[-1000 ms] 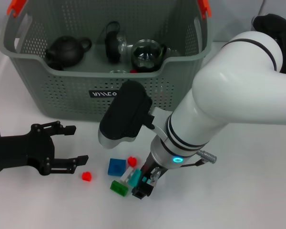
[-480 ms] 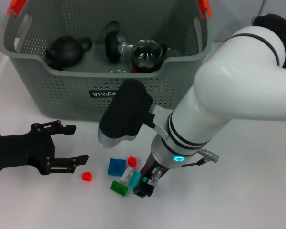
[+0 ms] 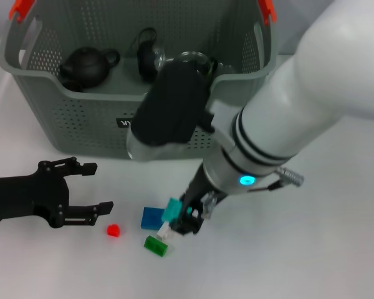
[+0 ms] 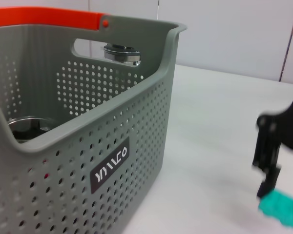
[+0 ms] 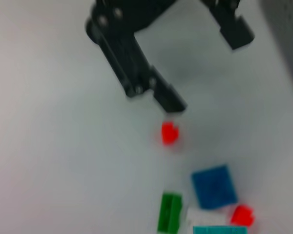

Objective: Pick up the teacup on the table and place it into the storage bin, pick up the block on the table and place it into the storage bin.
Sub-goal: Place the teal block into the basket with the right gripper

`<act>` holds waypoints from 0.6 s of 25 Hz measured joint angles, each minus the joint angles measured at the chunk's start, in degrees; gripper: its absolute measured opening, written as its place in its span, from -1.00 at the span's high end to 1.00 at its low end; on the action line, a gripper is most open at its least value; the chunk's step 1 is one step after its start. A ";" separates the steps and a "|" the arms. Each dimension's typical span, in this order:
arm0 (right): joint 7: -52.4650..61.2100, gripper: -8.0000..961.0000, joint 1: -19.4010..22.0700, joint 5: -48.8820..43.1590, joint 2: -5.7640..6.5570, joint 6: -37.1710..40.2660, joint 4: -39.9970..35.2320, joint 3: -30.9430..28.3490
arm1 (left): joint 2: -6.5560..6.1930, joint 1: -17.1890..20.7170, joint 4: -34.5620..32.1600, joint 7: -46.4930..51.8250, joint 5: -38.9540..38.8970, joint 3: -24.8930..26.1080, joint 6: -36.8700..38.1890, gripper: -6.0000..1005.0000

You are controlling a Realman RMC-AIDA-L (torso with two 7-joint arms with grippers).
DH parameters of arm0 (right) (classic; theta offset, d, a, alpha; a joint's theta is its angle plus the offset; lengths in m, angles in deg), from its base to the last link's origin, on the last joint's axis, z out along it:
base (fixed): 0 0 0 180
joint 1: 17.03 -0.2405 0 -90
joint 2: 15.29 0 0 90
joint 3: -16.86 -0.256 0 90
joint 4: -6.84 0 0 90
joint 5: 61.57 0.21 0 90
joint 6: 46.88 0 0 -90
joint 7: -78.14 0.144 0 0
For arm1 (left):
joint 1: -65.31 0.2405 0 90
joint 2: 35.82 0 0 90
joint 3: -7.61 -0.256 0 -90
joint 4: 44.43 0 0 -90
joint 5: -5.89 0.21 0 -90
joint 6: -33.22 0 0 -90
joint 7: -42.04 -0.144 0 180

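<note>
My right gripper [image 3: 182, 218] is shut on a teal block [image 3: 172, 210] and holds it just above the table, in front of the storage bin [image 3: 81, 118]. The left wrist view shows the same teal block [image 4: 281, 208] under the black right gripper [image 4: 267, 161], beside the bin's [image 4: 136, 126] labelled wall. Under it lie a blue block [image 3: 152, 218], a white block [image 3: 165, 232] and a green block [image 3: 155, 245]. My left gripper [image 3: 96, 190] hangs open above the table at the left, near a small red piece [image 3: 113, 230]. No teacup shows on the table.
A black teapot [image 3: 87, 65] and glassware [image 3: 151, 59] sit inside the bin. The right wrist view looks down on the left gripper [image 5: 185, 63], the red piece [image 5: 169, 132], the blue block [image 5: 214, 186], the green block [image 5: 170, 213] and another red piece [image 5: 242, 215].
The right arm has risen, lifting the teal block off the pile. The left gripper has stayed put.
</note>
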 joint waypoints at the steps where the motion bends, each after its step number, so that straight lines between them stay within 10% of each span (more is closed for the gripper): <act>1: 0.35 0.09 0.47 -0.79 -0.01 1.54 -2.46 -1.17 | -0.02 0.01 -0.01 -0.02 -0.01 0.18 0.00 -0.74; 15: -4.53 0.09 -2.24 -7.06 0.19 6.21 -20.29 -23.32 | -0.08 -0.17 -0.08 -0.86 -0.05 0.89 0.17 -0.74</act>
